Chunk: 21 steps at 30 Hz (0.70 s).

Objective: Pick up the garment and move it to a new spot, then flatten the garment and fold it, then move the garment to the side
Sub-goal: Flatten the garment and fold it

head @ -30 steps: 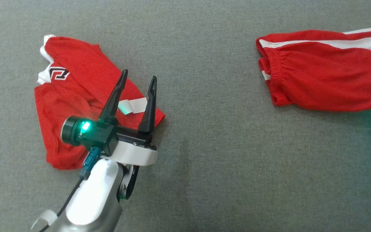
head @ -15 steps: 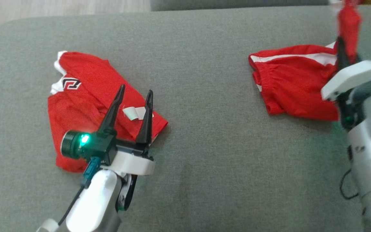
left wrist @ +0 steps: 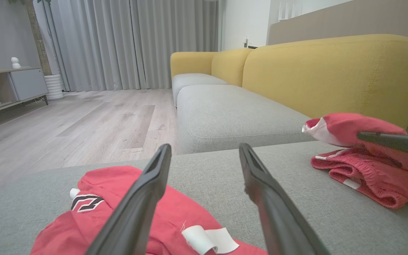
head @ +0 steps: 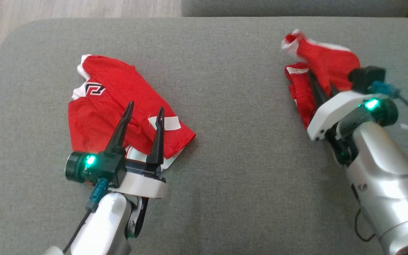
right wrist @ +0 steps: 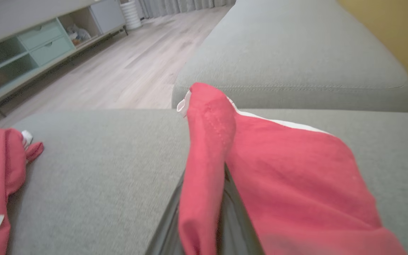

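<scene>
Pickup step: right claw (head: 317, 85) clenched on red shorts (head: 322, 65), bunched up at the cushion's (head: 232, 141) far right.
Next, probably carry them to the cushion's middle; left claw (head: 145, 106) hangs spread over the shirt (head: 108, 102).

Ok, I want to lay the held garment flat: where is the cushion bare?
The widest bare patch is the middle of the grey cushion, far edge to near edge, between the red shirt and the red shorts. Crowded at both ends; the left pincer hangs over the shirt.
</scene>
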Available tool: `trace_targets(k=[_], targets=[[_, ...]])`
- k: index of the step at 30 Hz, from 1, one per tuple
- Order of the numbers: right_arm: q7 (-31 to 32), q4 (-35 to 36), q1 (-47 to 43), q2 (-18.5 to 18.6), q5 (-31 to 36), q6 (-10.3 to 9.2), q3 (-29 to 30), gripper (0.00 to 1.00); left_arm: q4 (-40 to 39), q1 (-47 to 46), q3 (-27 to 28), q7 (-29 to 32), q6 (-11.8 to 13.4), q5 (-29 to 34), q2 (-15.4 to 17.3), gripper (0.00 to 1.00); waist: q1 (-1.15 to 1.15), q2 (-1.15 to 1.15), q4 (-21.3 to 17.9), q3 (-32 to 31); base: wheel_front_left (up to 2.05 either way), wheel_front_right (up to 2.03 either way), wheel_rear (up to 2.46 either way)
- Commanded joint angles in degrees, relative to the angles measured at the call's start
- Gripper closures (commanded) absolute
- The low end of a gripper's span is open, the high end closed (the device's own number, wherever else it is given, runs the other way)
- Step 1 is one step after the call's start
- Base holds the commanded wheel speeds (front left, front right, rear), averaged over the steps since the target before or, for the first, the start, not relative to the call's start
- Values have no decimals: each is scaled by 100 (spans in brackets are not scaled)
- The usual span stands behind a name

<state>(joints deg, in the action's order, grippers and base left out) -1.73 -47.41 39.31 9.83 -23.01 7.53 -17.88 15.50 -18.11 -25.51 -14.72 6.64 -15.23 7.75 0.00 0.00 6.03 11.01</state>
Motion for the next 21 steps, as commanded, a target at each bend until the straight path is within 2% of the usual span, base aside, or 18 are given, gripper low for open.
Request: trace_targets(k=[1, 8, 9, 14, 21], targets=[[9, 74, -4, -5, -50, -4, -245, 100, -160, -127, 184, -19, 45, -41, 79, 0, 0, 0, 18, -13, 0, 0, 0], [132, -268, -45, 104, -101, -4, -936, 100, -141, -114, 132, -2, 38, -32, 133, 0, 0, 0, 5, -63, 0, 0, 0], [98, -301, -51, 113, -154, -4, -1006, 0, -130, -106, 133, -3, 44, -37, 142, 0, 0, 0, -11, -90, 0, 0, 0], [-217, -340, -23, 154, -462, -4, -1145, 0, -82, -14, 141, -2, 64, -85, 172, 0, 0, 0, -178, -291, 0, 0, 0], [-870, -348, -135, 429, -653, -4, -747, 0, -113, 63, 161, -9, 98, -136, 186, 0, 0, 0, -483, -648, 0, 0, 0]])
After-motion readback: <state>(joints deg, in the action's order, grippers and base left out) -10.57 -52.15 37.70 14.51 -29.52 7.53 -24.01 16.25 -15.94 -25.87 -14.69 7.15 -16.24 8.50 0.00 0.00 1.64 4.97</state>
